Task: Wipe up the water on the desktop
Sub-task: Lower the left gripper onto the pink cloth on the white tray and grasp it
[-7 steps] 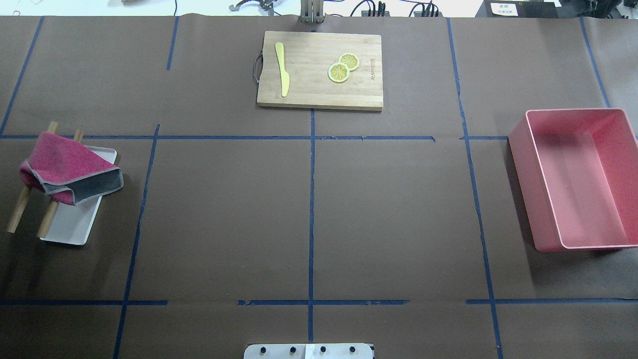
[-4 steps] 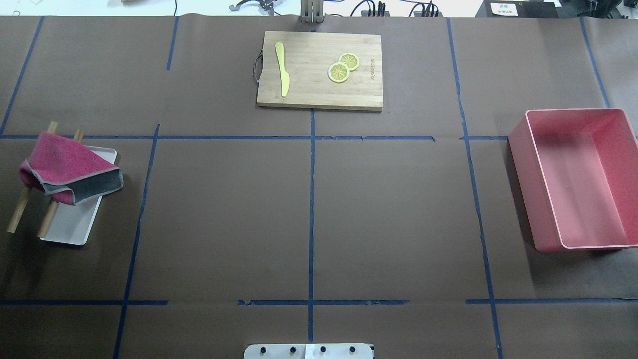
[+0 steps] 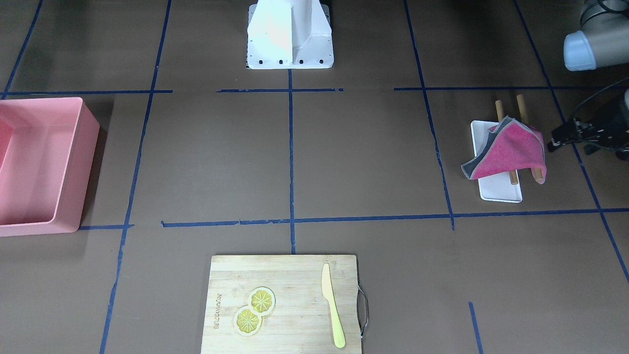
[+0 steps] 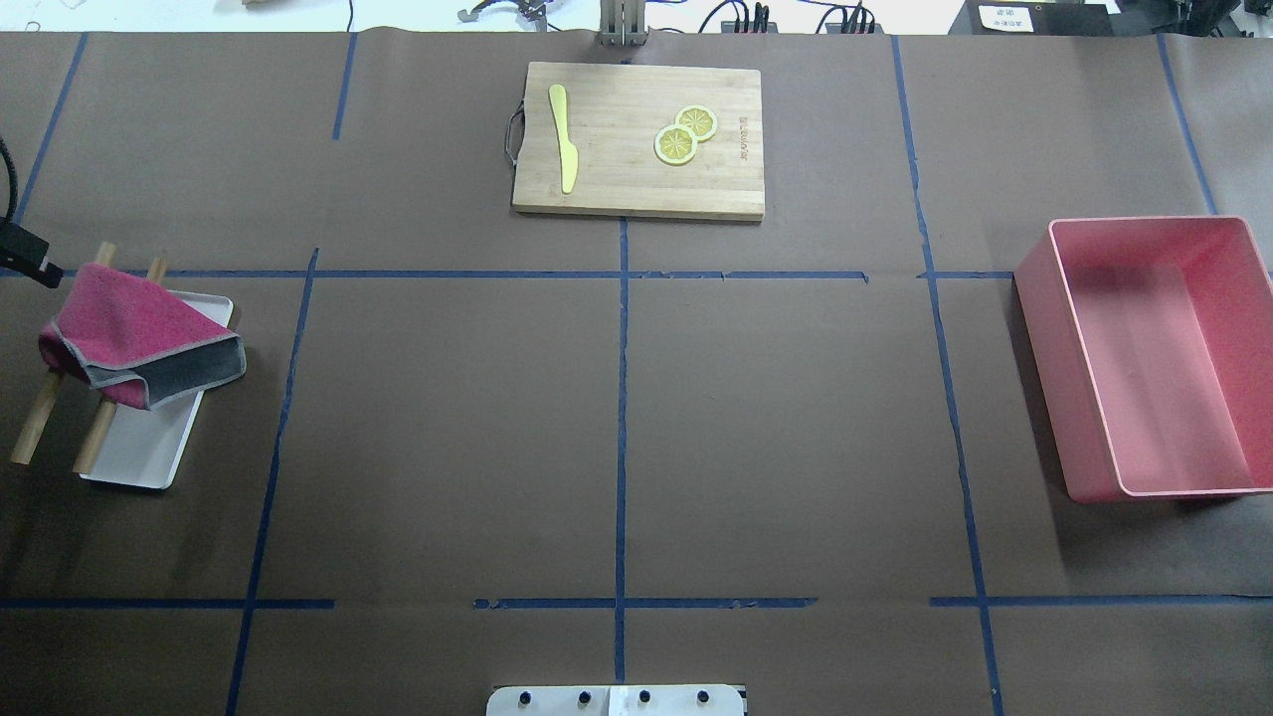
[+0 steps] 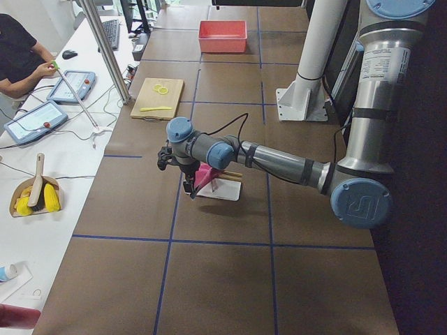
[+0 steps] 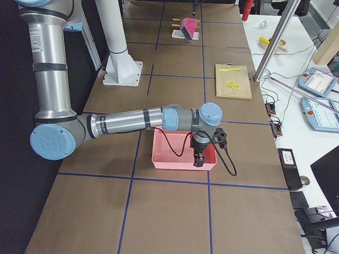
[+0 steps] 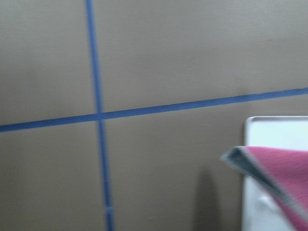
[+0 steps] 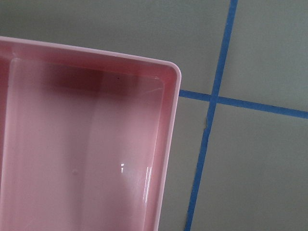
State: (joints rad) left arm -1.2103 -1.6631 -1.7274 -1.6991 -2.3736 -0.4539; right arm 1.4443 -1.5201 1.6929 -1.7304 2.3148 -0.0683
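cutting board | yellow knife and two lemon slices on it | pink bin well apart

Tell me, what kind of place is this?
Probably a robotics lab: a left arm and right arm reach over a desktop gridded with blue tape, and an operator is at a side bench with control tablets.

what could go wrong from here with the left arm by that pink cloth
The pink cloth drapes over two wooden rods propped on the white tray; the left end effector might snag a rod or shift the tray. No water shows on the desktop, so the wipe may miss.
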